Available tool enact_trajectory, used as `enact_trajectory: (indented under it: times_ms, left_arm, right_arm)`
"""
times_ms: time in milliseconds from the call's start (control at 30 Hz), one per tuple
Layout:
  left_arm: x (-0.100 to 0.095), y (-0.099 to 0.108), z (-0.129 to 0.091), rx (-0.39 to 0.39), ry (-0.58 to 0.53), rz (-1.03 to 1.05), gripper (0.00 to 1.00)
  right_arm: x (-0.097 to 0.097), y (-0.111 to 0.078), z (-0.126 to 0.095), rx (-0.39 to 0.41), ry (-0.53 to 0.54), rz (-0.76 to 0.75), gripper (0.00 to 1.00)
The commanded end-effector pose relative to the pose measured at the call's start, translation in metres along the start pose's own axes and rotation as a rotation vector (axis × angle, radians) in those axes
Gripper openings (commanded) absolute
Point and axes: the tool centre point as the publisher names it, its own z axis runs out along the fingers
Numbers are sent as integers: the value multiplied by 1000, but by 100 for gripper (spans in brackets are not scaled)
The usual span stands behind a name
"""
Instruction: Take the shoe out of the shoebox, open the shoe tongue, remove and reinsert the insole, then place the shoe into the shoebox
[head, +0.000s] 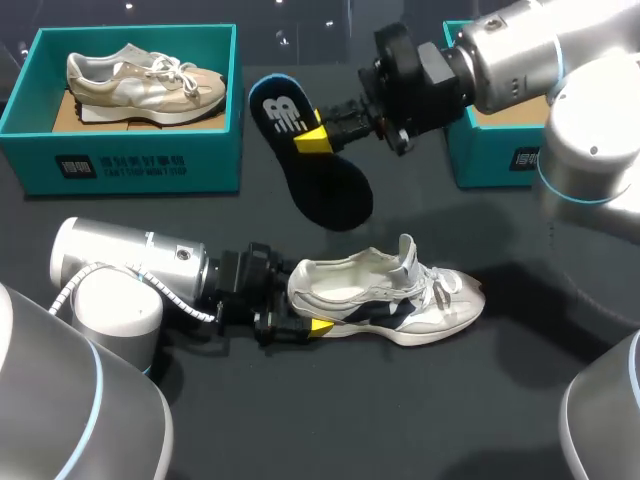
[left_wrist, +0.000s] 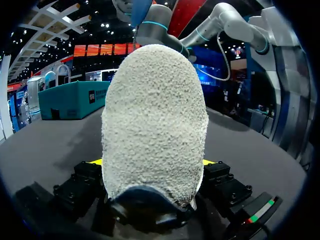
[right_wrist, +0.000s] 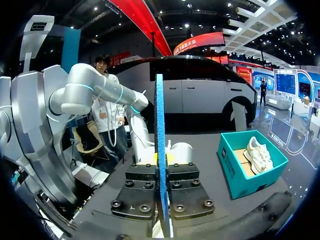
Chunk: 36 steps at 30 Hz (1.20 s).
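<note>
Shoe (head: 400, 295): white, on its sole on the counter (head: 400, 420), lower centre of the head view, toe to the right, outside both boxes.
Tongue (head: 406, 252): stands up from the opening.
Left hand (head: 300, 318): lower left, clamped on the shoe's heel from both sides. In its wrist view the heel (left_wrist: 155, 125) fills the gap between the fingers.
Right hand (head: 318, 137): upper centre, pinching the insole (head: 320, 180) near its heel end. The insole hangs over the counter above the shoe, apart from it, and shows edge-on (right_wrist: 160, 150) in the right wrist view.
Left box (head: 130, 165): teal, upper left, holds a beige shoe (head: 145, 80).
Right box (head: 490, 160): teal, upper right, partly behind the right arm, contents unseen.
Step, judged: insole is out, so reinsertion comes next.
Risk, fold: the insole is thin and held at one end. If its toe catches the collar or tongue, it would likely buckle rather than slide in.
Risk, tongue: a brush from the insole could knock it back over the opening.
Risk, shoe: it is held at the heel only, so a downward push could pivot or tip it.
Risk, slip: a narrow pinch may let the insole twist.
Risk, box: the left box is occupied, so returning the shoe there would crowd it.
</note>
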Motion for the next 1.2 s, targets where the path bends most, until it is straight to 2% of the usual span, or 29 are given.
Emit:
enact_trajectory:
  times_ms: [33, 167, 233, 700, 967, 1200]
  left_arm:
    - [0, 2, 0, -1, 0, 1, 0]
    - [0, 2, 0, -1, 0, 1, 0]
    - [0, 2, 0, -1, 0, 1, 0]
    - [0, 2, 0, -1, 0, 1, 0]
    - [0, 2, 0, -1, 0, 1, 0]
    - [0, 2, 0, -1, 0, 1, 0]
  right_arm:
    - [20, 11, -24, -64, -40, 9, 0]
    - [33, 22, -42, -149, -25, 44, 0]
    - [39, 14, -52, -192, 0, 169, 0]
    - [39, 14, -52, -192, 0, 169, 0]
    - [86, 15, -60, -205, -55, 271, 0]
    - [108, 14, -59, -207, -57, 275, 0]
